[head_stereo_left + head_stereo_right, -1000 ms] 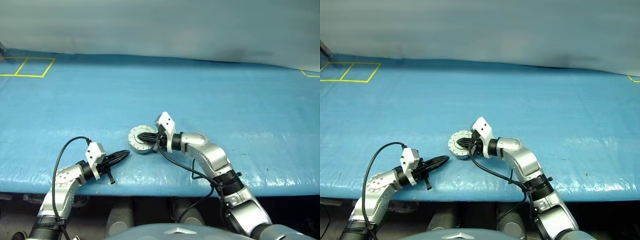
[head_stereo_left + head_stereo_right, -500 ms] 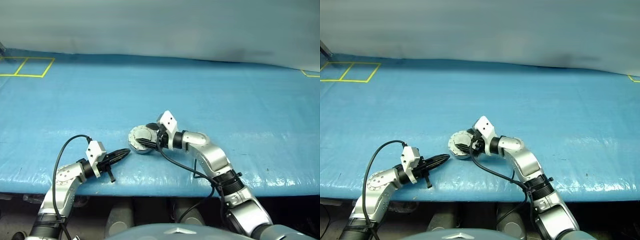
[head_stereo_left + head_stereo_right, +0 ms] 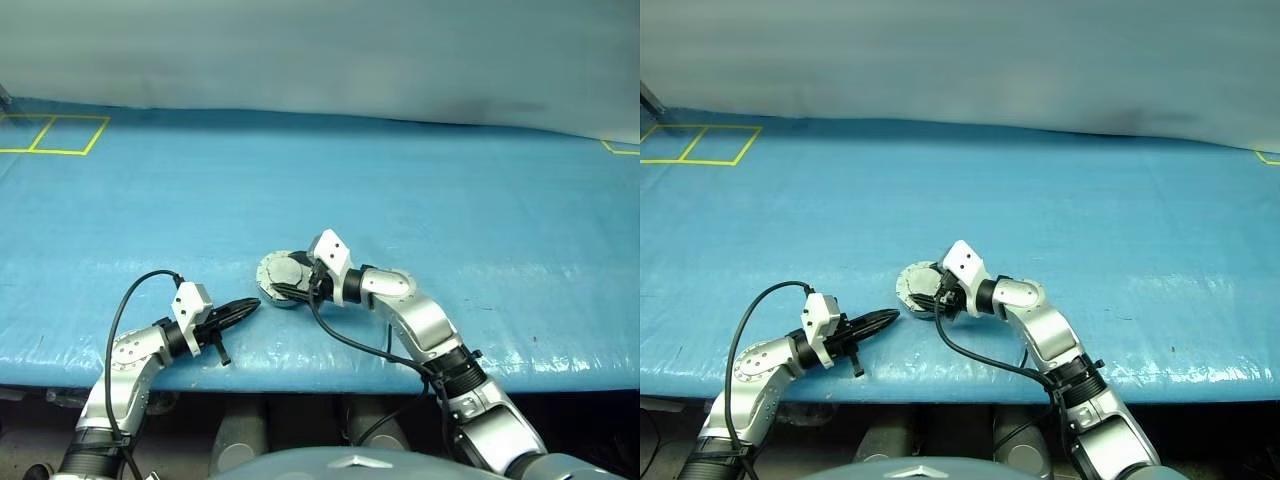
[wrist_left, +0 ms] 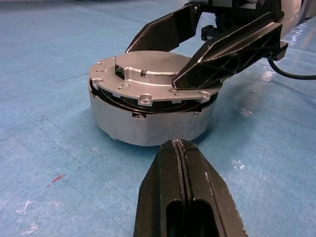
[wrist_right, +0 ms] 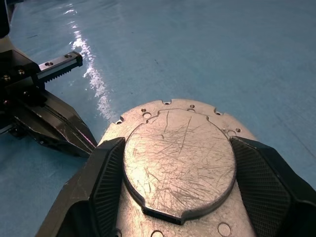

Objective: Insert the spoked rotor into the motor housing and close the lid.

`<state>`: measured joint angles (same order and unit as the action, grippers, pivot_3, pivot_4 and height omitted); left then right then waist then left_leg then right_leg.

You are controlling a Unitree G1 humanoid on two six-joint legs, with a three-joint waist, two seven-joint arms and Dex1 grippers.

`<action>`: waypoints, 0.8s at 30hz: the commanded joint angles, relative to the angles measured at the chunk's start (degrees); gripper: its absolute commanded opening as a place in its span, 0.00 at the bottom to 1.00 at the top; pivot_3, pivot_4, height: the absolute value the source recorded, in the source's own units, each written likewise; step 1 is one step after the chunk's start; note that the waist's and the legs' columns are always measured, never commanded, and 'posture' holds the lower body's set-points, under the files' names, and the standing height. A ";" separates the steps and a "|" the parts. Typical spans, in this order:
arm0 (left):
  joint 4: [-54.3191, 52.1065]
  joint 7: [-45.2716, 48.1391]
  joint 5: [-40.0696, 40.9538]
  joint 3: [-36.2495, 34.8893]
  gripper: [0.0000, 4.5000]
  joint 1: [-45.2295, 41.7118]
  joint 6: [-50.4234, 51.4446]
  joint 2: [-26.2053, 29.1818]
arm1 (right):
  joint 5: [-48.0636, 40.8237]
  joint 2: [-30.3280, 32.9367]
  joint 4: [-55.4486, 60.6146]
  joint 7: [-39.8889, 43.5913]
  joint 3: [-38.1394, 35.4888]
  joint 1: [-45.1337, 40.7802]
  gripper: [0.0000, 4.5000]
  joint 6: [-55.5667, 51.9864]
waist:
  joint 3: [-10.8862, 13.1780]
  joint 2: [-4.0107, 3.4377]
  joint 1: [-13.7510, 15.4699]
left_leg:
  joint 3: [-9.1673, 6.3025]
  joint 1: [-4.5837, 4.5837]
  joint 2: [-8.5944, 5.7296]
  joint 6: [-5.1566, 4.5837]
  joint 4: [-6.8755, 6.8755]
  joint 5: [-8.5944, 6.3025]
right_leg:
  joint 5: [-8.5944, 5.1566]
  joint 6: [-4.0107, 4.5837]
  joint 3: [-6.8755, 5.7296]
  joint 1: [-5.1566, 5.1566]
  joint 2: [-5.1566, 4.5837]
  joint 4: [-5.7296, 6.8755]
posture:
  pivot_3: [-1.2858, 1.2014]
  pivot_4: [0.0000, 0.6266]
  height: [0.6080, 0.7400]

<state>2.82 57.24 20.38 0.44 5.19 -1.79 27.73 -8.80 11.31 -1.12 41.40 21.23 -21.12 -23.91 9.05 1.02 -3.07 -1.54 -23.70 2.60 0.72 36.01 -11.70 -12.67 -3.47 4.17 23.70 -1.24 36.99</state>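
Note:
The motor housing [image 4: 153,123], a short silver cylinder, stands near the table's front edge. The lid [image 5: 177,158], a scratched grey disc with a raised round centre, lies on top of it slightly tilted, with a dark gap at one side. My right gripper [image 3: 287,277] reaches over the lid from the right. Its two black fingers [image 5: 106,173] lie wide apart and flush against either side of the raised centre. My left gripper [image 3: 250,304] is shut and empty, its tip on the table just short of the housing's wall. The spoked rotor is hidden.
The blue table [image 3: 420,180] stretches far back and to both sides. Yellow tape squares [image 3: 50,133] mark its far left corner. The table's front edge [image 3: 330,375] runs just below both grippers. A black cable [image 3: 350,340] loops from my right wrist.
My right gripper's fingers, together on top of the lid a second ago, have spread apart and now flank its raised centre; the wrist has rolled a little. The left gripper stayed still.

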 commanded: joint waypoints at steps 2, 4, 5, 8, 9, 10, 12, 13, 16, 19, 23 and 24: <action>-1.29 -0.26 0.07 -0.89 0.00 -0.10 -0.81 0.43 | 0.48 -0.24 0.51 -0.03 0.48 0.02 0.67 -0.42 | 0.00 0.00 -0.01 | 0.00 0.01 0.00 0.00 0.00 0.00 | 0.00 0.00 0.00 0.00 0.00 0.00 | 0.52 0.24 1.00; -1.29 -0.34 0.06 -0.87 0.00 -0.05 -0.80 0.41 | 0.71 -0.31 0.74 -0.09 0.63 0.02 0.67 -0.66 | 0.00 0.00 -0.01 | 0.00 0.01 0.00 0.00 0.00 0.00 | 0.00 0.00 0.00 0.00 0.00 0.00 | 0.52 0.24 1.00; -1.27 -0.38 0.03 -0.84 0.00 0.01 -0.84 0.37 | 0.90 -0.33 0.86 -0.11 0.87 0.09 0.67 -0.79 | 0.00 0.00 -0.01 | 0.00 0.01 0.00 0.00 0.00 0.00 | 0.00 0.00 0.00 0.00 0.00 0.01 | 0.52 0.24 1.00; -1.20 -0.44 -0.02 -0.75 0.00 0.21 -0.90 0.35 | 1.93 -0.29 0.84 -0.23 2.01 0.47 0.67 -0.88 | 0.00 0.00 -0.04 | 0.00 0.02 0.00 0.00 0.00 0.00 | 0.00 0.00 0.00 0.00 0.00 0.01 | 0.52 0.24 1.00; -1.22 -0.47 -0.02 -0.75 0.00 0.28 -0.90 0.38 | 2.17 -0.43 0.75 -0.48 2.15 0.60 0.67 -0.90 | 0.00 0.00 -0.08 | 0.00 0.02 0.00 0.00 0.00 0.00 | 0.00 0.00 0.00 0.00 0.00 0.00 | 0.52 0.24 1.00; -1.28 -0.50 0.02 -0.80 0.00 0.36 -0.86 0.42 | 2.41 -0.63 0.61 -0.79 2.25 0.70 0.67 -0.91 | 0.00 0.00 -0.14 | 0.00 0.02 0.00 0.00 0.00 0.00 | 0.00 0.00 0.00 0.00 0.00 0.01 | 0.52 0.24 1.00; -1.42 -0.56 0.09 -0.91 0.00 0.48 -0.75 0.52 | 3.12 -0.93 0.28 -1.39 2.61 0.80 0.67 -0.86 | -0.01 0.00 -0.27 | 0.00 0.02 0.01 0.00 0.00 0.00 | 0.00 0.00 0.00 0.00 0.00 0.01 | 0.52 0.24 1.00; -1.49 -0.62 0.10 -0.94 0.00 0.53 -0.69 0.55 | 3.49 -1.06 0.14 -1.67 2.85 0.82 0.67 -0.98 | -0.01 0.01 -0.32 | 0.00 0.02 0.01 0.00 0.00 0.00 | 0.00 0.00 0.00 0.00 0.00 0.01 | 0.52 0.24 1.00; -1.59 -0.76 0.10 -0.91 0.00 0.61 -0.62 0.56 | 4.11 -1.69 -0.12 -2.44 3.38 0.90 0.67 -1.70 | -0.02 0.00 -0.47 | 0.00 0.06 0.01 0.00 0.00 0.00 | 0.00 0.00 0.01 -0.02 0.00 0.03 | 0.52 0.24 1.00; -1.64 -0.91 0.10 -0.88 0.00 0.69 -0.62 0.58 | 4.41 -2.06 0.24 -2.41 4.12 1.10 0.67 -2.66 | -0.02 0.01 -0.52 | 0.00 0.09 0.01 0.00 0.00 0.00 | 0.00 0.01 0.01 -0.04 0.00 0.03 | 0.52 0.24 1.00; -1.79 -1.22 -0.03 -0.85 0.00 0.77 -0.46 0.64 | 5.65 -1.97 -0.01 -2.94 5.07 1.06 0.67 -3.48 | -0.03 0.01 -0.62 | 0.00 0.10 0.02 0.00 -0.01 0.00 | -0.01 0.02 0.00 -0.04 0.01 0.04 | 0.52 0.24 1.00; -1.80 -1.35 -0.03 -0.84 0.00 0.72 -0.30 0.62 | 6.26 -1.60 -0.14 -2.86 5.62 1.06 0.67 -3.92 | -0.04 0.00 -0.64 | 0.00 0.11 0.03 0.00 -0.01 0.00 | -0.01 0.02 0.01 -0.04 0.01 0.04 | 0.52 0.24 1.00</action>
<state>2.82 56.23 20.34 0.44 5.91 -1.78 27.85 -3.96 9.37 0.15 38.42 24.05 -21.03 -25.59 9.01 1.02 -3.71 -1.54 -23.59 2.63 0.72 36.00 -11.70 -12.68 -3.45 4.18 23.66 -1.22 37.03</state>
